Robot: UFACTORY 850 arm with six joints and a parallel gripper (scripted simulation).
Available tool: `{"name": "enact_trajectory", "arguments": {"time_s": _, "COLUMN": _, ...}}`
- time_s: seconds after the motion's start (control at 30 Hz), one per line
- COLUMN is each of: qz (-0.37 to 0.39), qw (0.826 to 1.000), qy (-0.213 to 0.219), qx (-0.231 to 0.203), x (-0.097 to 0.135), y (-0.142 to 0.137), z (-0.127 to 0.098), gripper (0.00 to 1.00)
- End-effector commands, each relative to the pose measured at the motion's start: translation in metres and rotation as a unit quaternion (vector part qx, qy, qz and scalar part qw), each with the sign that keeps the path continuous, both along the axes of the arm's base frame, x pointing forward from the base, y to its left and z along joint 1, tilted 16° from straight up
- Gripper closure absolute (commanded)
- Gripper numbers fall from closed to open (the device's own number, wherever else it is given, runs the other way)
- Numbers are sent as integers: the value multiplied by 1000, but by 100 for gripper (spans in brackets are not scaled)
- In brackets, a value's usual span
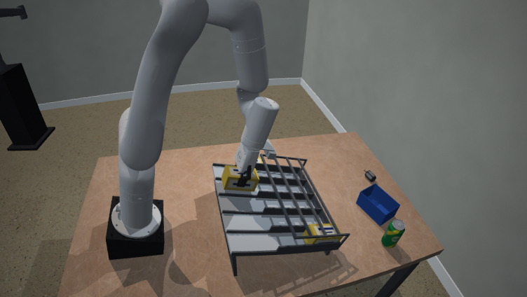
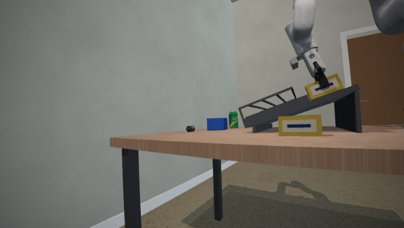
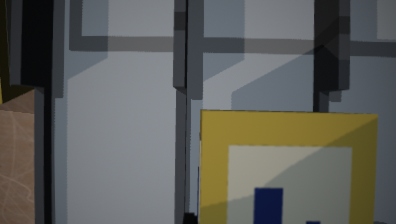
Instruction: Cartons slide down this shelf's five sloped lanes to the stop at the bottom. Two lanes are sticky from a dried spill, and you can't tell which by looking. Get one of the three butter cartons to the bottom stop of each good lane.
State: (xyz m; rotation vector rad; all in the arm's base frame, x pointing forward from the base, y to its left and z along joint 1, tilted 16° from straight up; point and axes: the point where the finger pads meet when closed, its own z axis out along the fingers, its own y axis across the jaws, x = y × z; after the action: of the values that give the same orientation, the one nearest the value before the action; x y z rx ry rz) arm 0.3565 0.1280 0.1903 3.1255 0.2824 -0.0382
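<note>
The dark sloped shelf (image 1: pixel 272 206) with five lanes stands on the table. My gripper (image 1: pixel 243 179) is shut on a yellow butter carton (image 1: pixel 240 178) at the high end of the second lane from the far side, tilted with the slope; it also shows in the side view (image 2: pixel 324 86) and fills the lower right of the wrist view (image 3: pixel 287 167). A second butter carton (image 1: pixel 320 232) rests at the bottom stop of the nearest lane. A third butter carton (image 2: pixel 300 125) stands on the table beside the shelf, seen best in the side view.
A blue bin (image 1: pixel 377 203), a green can (image 1: pixel 392 232) and a small black object (image 1: pixel 369 175) sit at the table's right side. The arm's base (image 1: pixel 135 228) stands left of the shelf. A bar frame (image 1: pixel 298 191) covers the shelf's lower half.
</note>
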Motion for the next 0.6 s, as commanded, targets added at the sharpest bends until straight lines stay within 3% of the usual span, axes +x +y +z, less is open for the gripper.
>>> {"name": "enact_trajectory", "arguments": {"time_s": 0.0, "qz": 0, "qw": 1000, "qy": -1, "qx": 0, "x": 1, "y": 0, "z": 1, "gripper": 100}}
{"name": "enact_trajectory", "arguments": {"time_s": 0.57, "qz": 0, "qw": 1000, "qy": -1, "qx": 0, "x": 1, "y": 1, "z": -2, "gripper": 100}}
